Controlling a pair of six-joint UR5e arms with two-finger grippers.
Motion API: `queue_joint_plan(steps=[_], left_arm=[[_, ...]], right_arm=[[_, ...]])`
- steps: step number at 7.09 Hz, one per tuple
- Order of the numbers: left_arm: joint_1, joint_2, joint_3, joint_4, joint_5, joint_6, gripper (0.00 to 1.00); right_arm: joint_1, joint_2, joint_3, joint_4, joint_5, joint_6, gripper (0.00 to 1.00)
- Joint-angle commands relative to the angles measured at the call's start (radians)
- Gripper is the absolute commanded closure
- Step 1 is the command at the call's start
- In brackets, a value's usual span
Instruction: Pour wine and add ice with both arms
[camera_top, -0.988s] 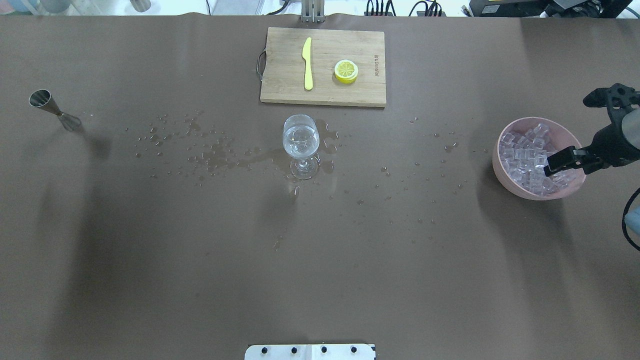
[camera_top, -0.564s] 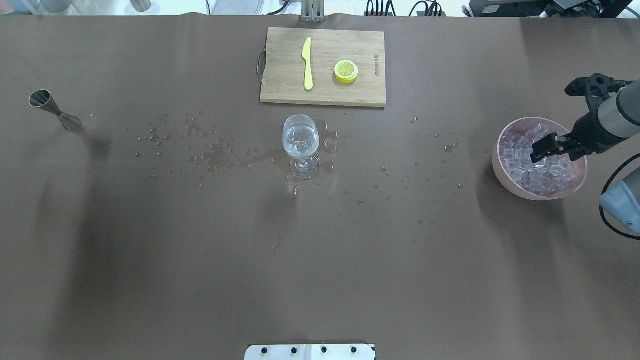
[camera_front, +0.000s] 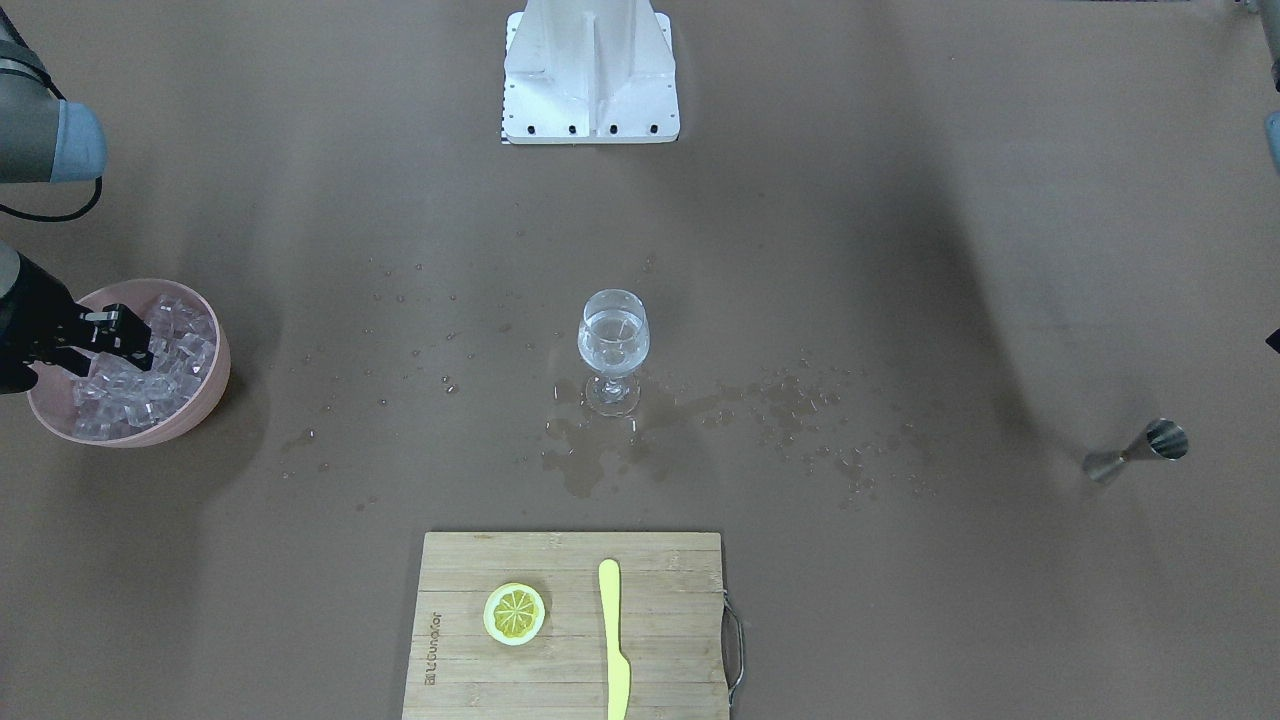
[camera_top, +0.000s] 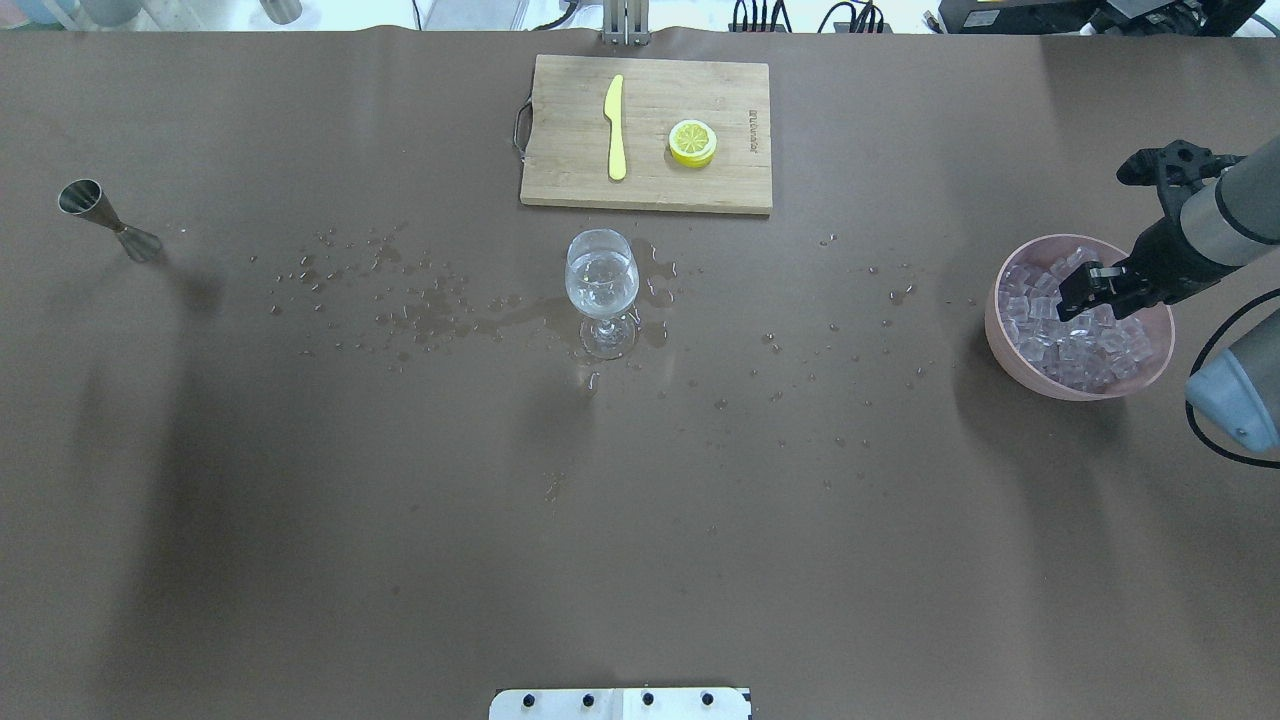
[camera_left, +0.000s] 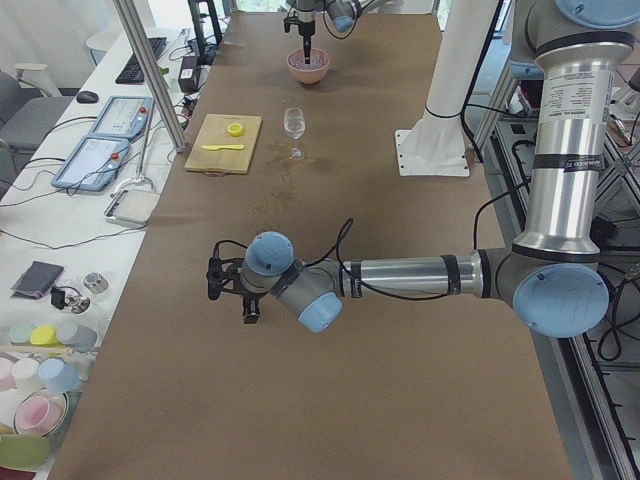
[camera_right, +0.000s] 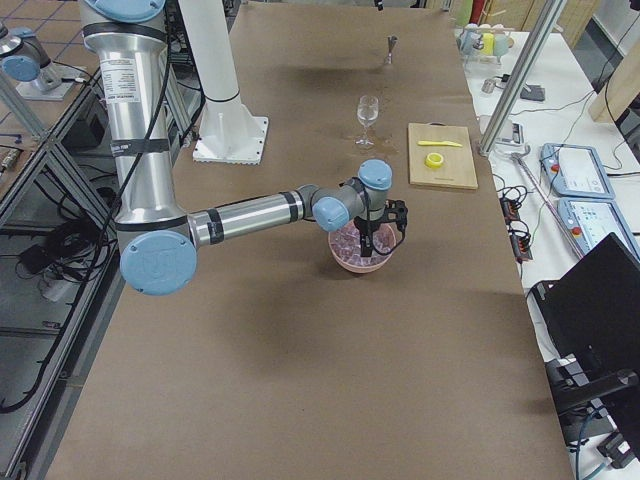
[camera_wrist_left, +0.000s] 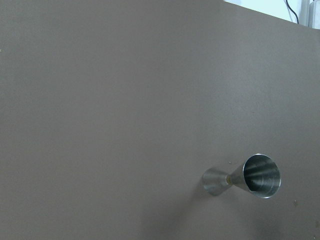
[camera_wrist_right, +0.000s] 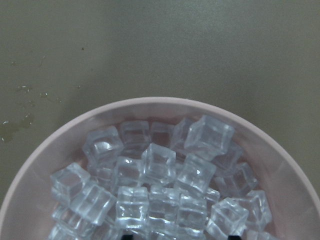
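Left end effector (camera_left: 229, 291) hangs by the counter's left edge; I cannot tell whether it is spread or closed. The jigger (camera_top: 100, 217) stands there, let go. My right end effector (camera_top: 1078, 292), fingers spread and empty, has shifted slightly within the last second, lower over the ice in the pink bowl at the right edge. Wine (camera_top: 601, 287) sits in the glass (camera_top: 601, 262) mid-counter, so pouring looks done and ice pickup comes next. The far-edge cutting board (camera_top: 570, 130) has a printed mark, too small to read.

right gripper (camera_top: 1078, 292) shifted slightly, lower over the ice in the pink bowl
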Motion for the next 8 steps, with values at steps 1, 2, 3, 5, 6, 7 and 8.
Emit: queue_joint_plan(steps=[1,2,3,5,6,7,8], left_arm=[[0.0,-0.001,0.001,0.0,0.0,0.0,0.02],[0.0,-0.001,0.001,0.0,0.0,0.0,0.02],[0.001,-0.001,0.001,0.0,0.0,0.0,0.02],[0.0,-0.001,0.001,0.0,0.0,0.0,0.02],[0.0,0.001,0.002,0.0,0.0,0.0,0.02],[0.0,0.004,0.002,-0.001,0.0,0.003,0.02],[0.0,0.005,0.002,-0.001,-0.001,0.003,0.02]], right_arm=[[0.001,-0.008,0.009,0.0,0.011,0.001,1.0],[0.001,-0.009,0.02,0.001,0.034,0.001,1.0],[0.0,-0.009,0.02,0.002,0.037,0.0,1.0],[0.001,0.003,0.062,-0.014,0.042,0.001,1.0],[0.0,0.023,0.088,-0.014,0.045,0.019,1.0],[-0.002,0.087,0.096,-0.014,0.043,0.111,1.0],[-0.021,0.206,0.098,-0.062,0.039,0.251,1.0]])
